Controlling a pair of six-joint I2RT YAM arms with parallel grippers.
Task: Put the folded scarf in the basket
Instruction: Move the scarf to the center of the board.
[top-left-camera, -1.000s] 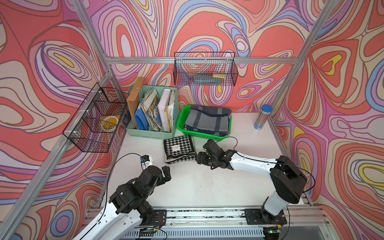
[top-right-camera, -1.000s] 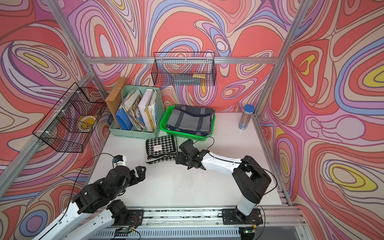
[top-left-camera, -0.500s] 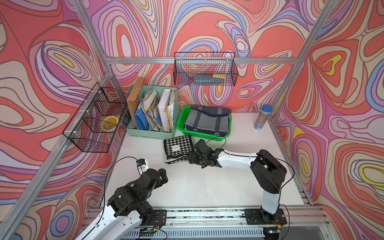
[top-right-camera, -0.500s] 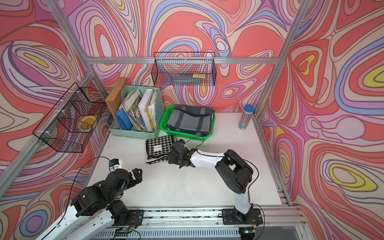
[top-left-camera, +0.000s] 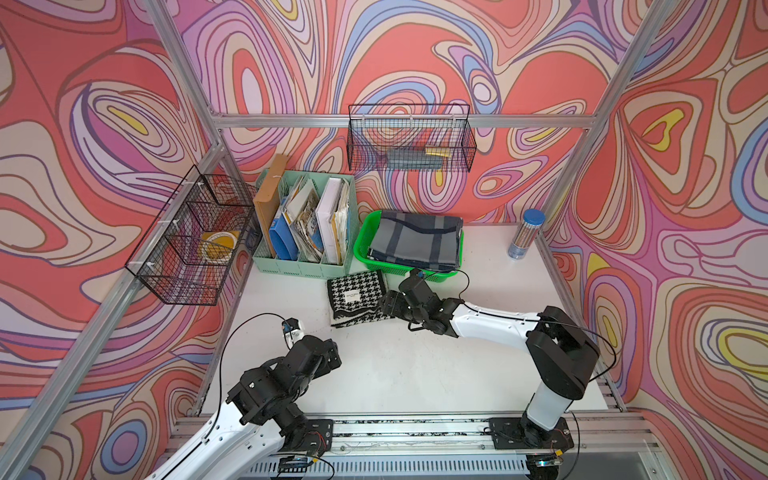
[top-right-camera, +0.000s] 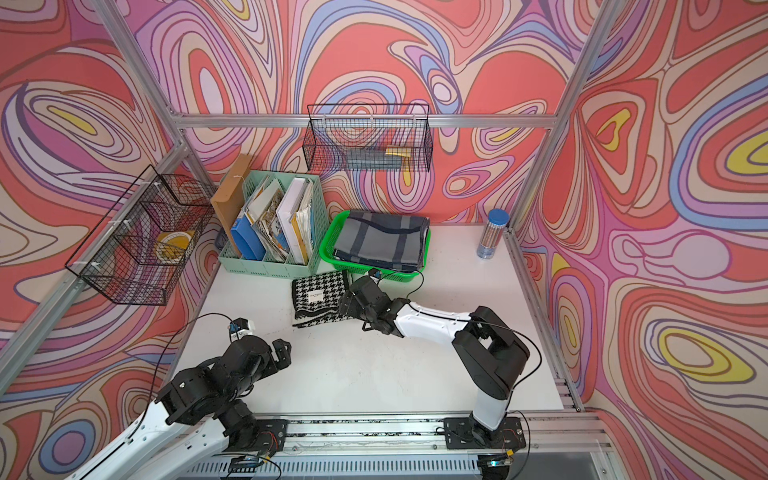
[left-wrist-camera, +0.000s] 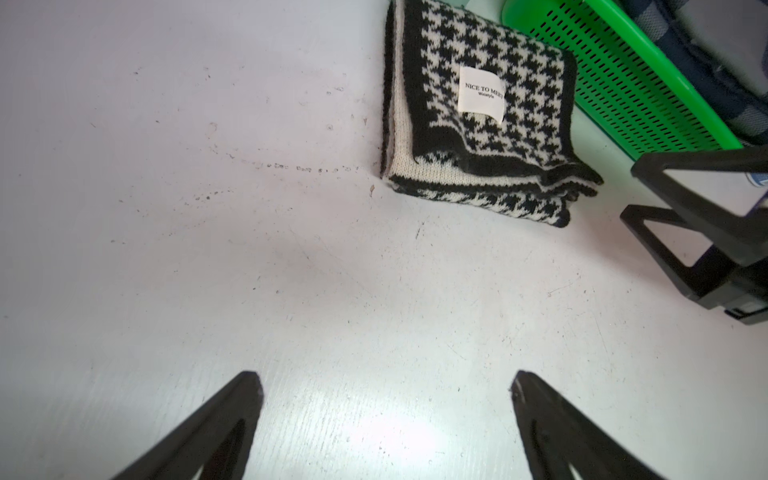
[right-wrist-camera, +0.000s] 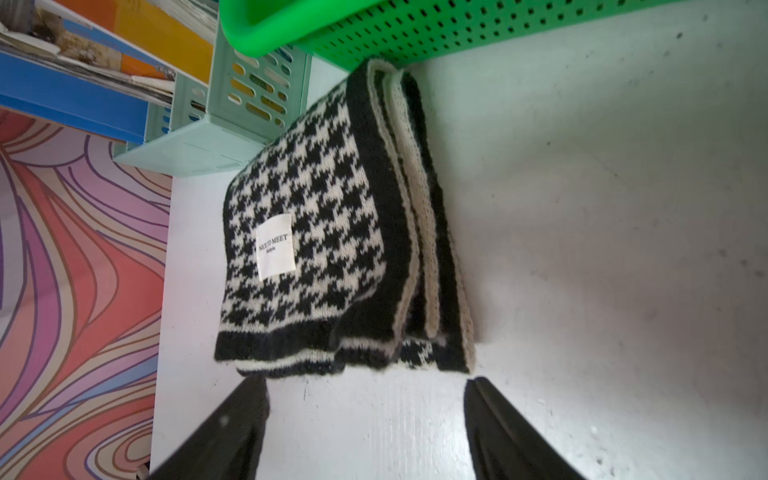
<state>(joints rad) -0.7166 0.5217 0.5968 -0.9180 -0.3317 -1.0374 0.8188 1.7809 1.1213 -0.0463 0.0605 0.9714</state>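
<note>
The folded scarf (top-left-camera: 357, 297) (top-right-camera: 319, 301), black-and-white houndstooth with a white label, lies flat on the white table just in front of the basket (top-left-camera: 362, 249) (top-right-camera: 328, 245). The basket is bright green and perforated, and a grey plaid cloth (top-left-camera: 415, 241) fills it. My right gripper (top-left-camera: 383, 306) (top-right-camera: 343, 303) is low at the scarf's right edge. In the right wrist view it (right-wrist-camera: 365, 382) is open, with the scarf (right-wrist-camera: 332, 232) just beyond the fingertips and only bare table between them. My left gripper (top-left-camera: 332, 355) (left-wrist-camera: 386, 378) is open over bare table, well short of the scarf (left-wrist-camera: 478, 124).
A mint file organiser (top-left-camera: 305, 266) full of books stands left of the basket, touching distance from the scarf. Black wire baskets hang on the back wall (top-left-camera: 409, 141) and the left wall (top-left-camera: 187, 241). A blue-capped bottle (top-left-camera: 525, 235) stands at the table's back right.
My right gripper has slid left across the table up to the scarf's edge, its jaws a little wider. My left arm has drawn back slightly.
</note>
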